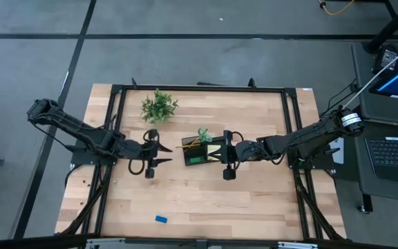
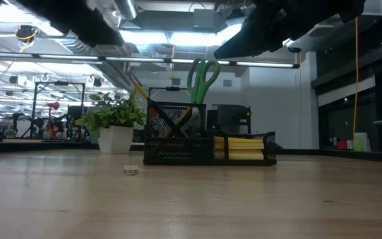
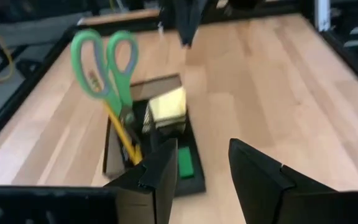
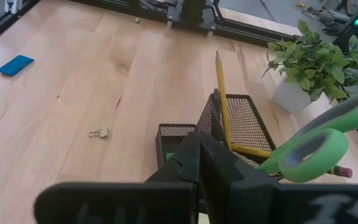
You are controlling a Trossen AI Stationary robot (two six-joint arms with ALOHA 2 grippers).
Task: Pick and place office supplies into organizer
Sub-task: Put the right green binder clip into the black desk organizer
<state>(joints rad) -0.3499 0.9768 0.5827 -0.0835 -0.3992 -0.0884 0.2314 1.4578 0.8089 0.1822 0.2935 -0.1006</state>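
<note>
The black mesh organizer (image 1: 200, 151) (image 2: 207, 149) stands mid-table. In its cup stand the green-handled scissors (image 3: 104, 59) (image 4: 319, 146) and a yellow pencil (image 4: 221, 99). The yellow sticky-note pad (image 3: 168, 106) and a small green block (image 3: 185, 163) lie in its tray. The small blue block (image 1: 161, 219) (image 4: 15, 64) lies alone near the table's near edge. My left gripper (image 3: 201, 180) hovers open just left of the organizer. My right gripper (image 4: 199, 165) is shut and hovers over the organizer's right end, with nothing seen between its fingers.
A potted leafy plant (image 1: 159, 106) (image 2: 115, 123) stands toward the far edge, left of the organizer. A small metal clip (image 4: 98, 132) (image 2: 130, 170) lies on the wood in front of the organizer. Black frame rails (image 1: 199, 88) border the table.
</note>
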